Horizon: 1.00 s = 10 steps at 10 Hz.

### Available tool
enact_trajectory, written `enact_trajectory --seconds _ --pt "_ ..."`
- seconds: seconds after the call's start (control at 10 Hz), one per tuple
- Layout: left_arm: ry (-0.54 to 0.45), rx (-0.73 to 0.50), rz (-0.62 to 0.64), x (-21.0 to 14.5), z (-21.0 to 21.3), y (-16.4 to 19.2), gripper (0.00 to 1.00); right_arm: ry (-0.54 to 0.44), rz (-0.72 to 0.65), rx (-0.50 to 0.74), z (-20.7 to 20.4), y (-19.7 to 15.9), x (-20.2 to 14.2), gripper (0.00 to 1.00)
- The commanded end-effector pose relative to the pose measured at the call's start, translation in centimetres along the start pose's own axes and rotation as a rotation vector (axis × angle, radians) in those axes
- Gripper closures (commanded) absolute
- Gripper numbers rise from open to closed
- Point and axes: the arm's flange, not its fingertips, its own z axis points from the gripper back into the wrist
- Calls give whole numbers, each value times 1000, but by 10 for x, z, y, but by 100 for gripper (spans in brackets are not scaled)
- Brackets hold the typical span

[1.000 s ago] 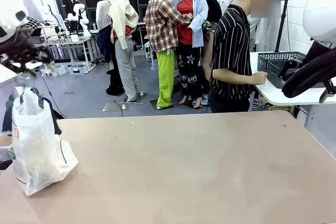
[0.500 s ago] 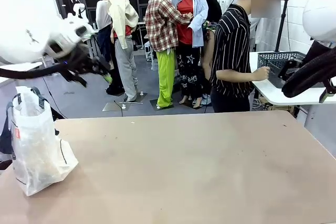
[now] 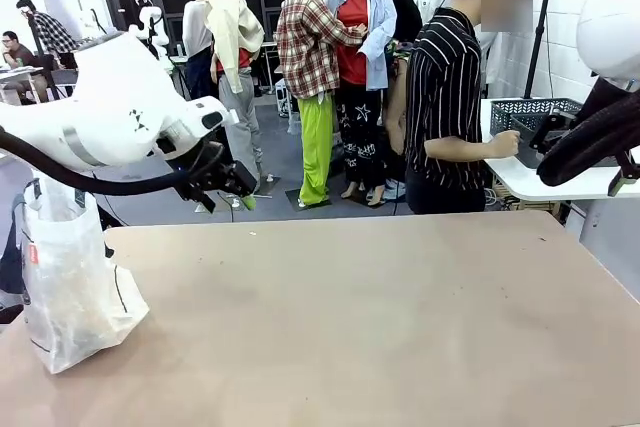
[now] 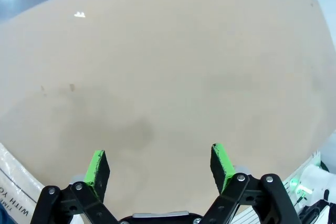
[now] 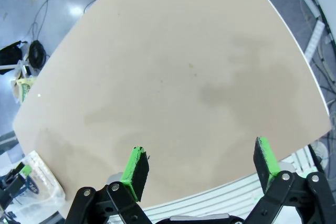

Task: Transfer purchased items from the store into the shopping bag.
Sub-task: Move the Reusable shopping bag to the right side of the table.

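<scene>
Shopping bag (image 3: pixel 70 277) stands at frame's lower left on the tabletop (image 3: pixel 380 317), grey basket (image 3: pixel 528 117) upper right beside person's hand (image 3: pixel 497 147); left claw (image 4: pixel 160 163) and right claw (image 5: pixel 202 169) both released, empty.

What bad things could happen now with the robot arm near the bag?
1. The shopping bag stands right at the table edge, thin and crinkly. A bump from the left arm might tip it off.
2. The left gripper is open above bare table, so nothing can drop, but swinging across it could snag the bag's handles.
3. The person has a hand at the basket on the side table; a reach there could bump them.
</scene>
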Motion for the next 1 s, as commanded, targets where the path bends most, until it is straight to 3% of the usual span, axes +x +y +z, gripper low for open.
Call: enact_trajectory --seconds 0.0,0.9 --pt "54 -48 -39 1 -9 3 0 -3 11 -1 0 0 1 0" --pt "51 -22 -26 -4 -17 0 0 -3 11 -1 0 0 1 0"
